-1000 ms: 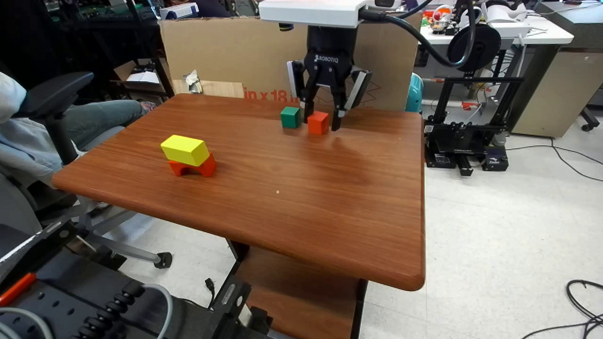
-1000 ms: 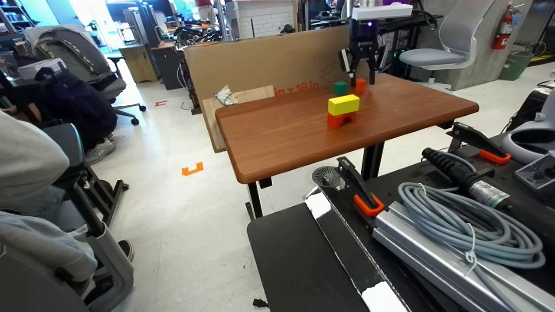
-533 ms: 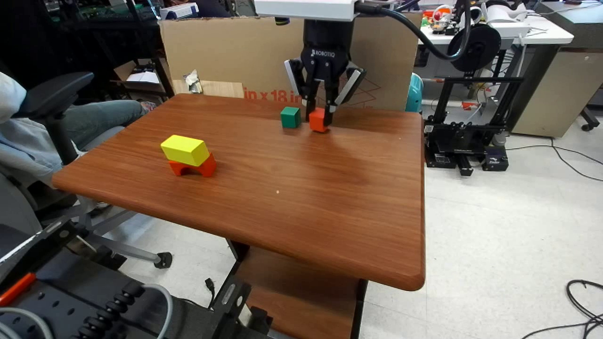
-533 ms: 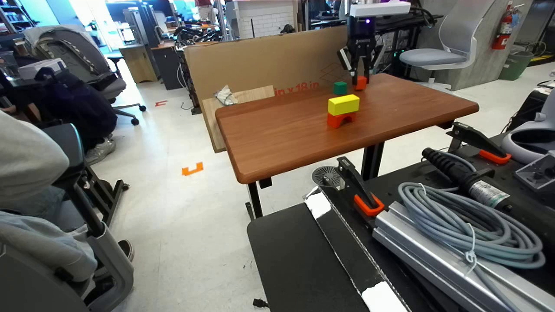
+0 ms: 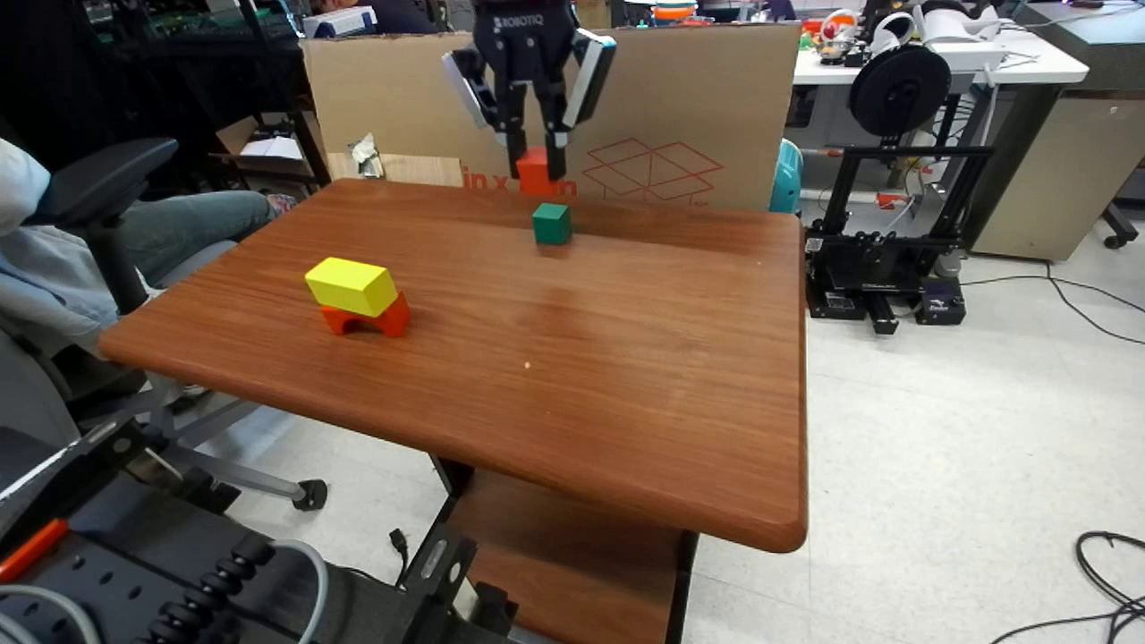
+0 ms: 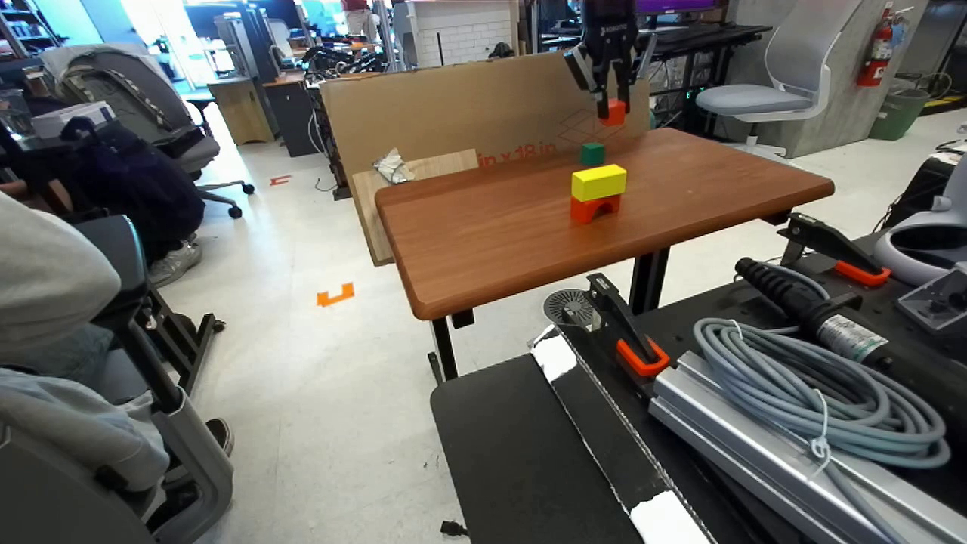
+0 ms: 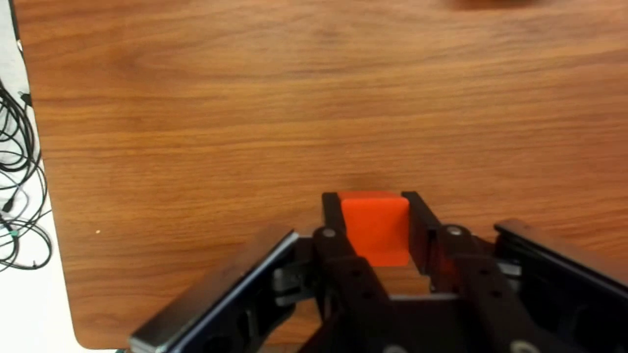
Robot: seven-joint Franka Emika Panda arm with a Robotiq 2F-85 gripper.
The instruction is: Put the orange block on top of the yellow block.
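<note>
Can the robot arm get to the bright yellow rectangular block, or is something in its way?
Probably yes, for stacking: its end effector holds the small orange-red cube above the brown tabletop, the small green cube sits lower, and nothing covers the bright yellow rectangular block.

In an exterior view, a yellow rectangular block [image 5: 349,285] is resting on an orange-red arch-shaped block [image 5: 392,317], which is sitting toward the left end of the brown wood-grain tabletop [image 5: 537,411]. A green cube [image 5: 552,224] is lying farther back and to the right, well apart. An orange-red cube [image 5: 537,176] is hanging between the fingers of the black gripper [image 5: 537,168], off the tabletop. A brown cardboard panel [image 5: 671,107] is standing behind.
</note>
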